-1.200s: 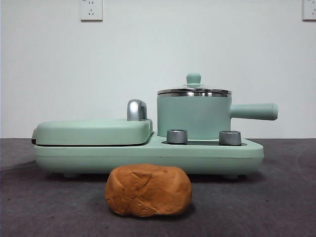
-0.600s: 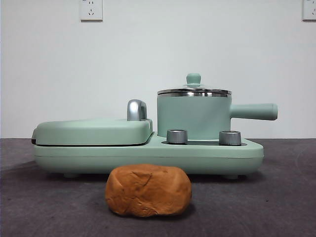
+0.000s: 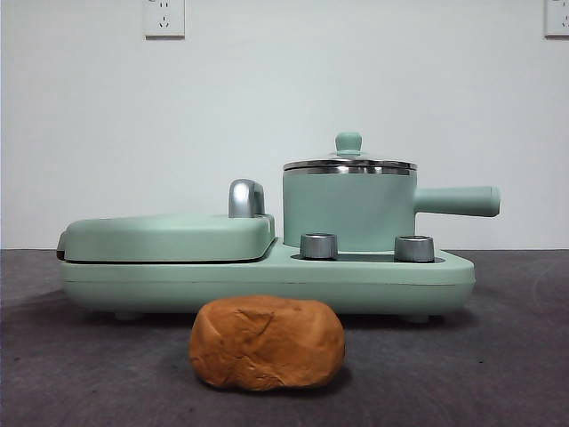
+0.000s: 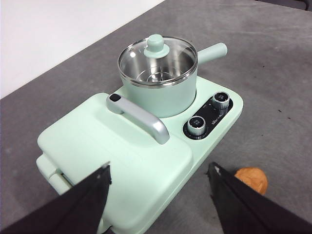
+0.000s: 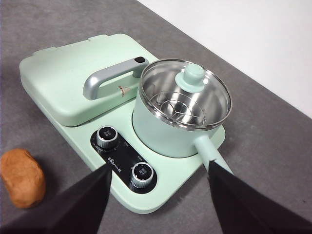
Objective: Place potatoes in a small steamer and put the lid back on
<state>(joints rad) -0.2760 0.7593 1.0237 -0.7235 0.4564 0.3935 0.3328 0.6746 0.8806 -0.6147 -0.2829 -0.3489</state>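
Edges and blind spots

Left wrist view: potato (image 4: 252,180) half hidden behind a black jaw. Front view crops the wall sockets (image 3: 164,18); dial panel lettering (image 5: 115,161) too small to read.

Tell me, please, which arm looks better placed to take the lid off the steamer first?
Probably the right. In its wrist view the lid and knob lie close ahead of the open right gripper; the left gripper, also open, hangs over the griddle cover, farther from the steamer.

An orange-brown potato lies on the table before the mint small steamer (image 3: 348,212), glass lid (image 3: 348,158) on
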